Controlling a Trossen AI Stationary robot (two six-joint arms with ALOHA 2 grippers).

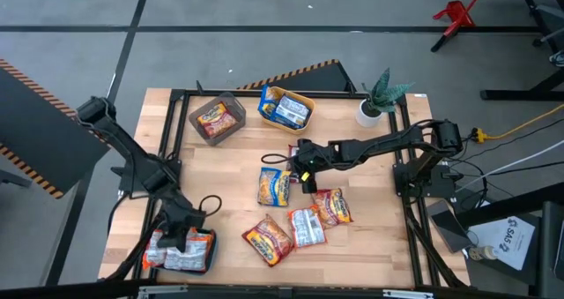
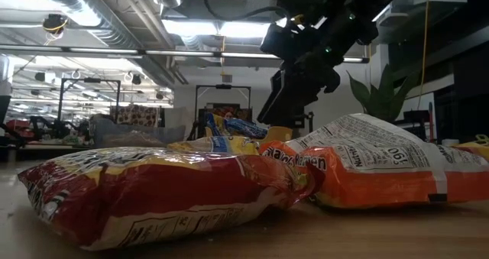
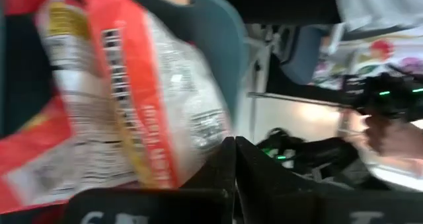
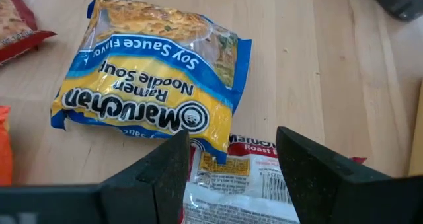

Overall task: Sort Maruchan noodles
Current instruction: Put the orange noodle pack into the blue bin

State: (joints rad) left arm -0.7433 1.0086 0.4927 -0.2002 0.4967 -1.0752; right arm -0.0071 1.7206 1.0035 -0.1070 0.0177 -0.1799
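Five noodle packets (image 1: 295,216) loose on table (image 1: 370,237), left tool (image 1: 179,235) closed, right tool (image 1: 304,177) open above them.

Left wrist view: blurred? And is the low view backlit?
Left wrist view: yes, smeared; the packet print is barely legible. Low view: yes, ceiling lights glare and the right arm reads as a silhouette. Right wrist view: sharp, the soy sauce packet label reads clearly.

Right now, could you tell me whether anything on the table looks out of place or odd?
Nothing looks damaged or spilled. Five noodle packets lie loose and crooked on the table, not yet in bins; the blue-yellow packet partly overlaps a red-and-white one.
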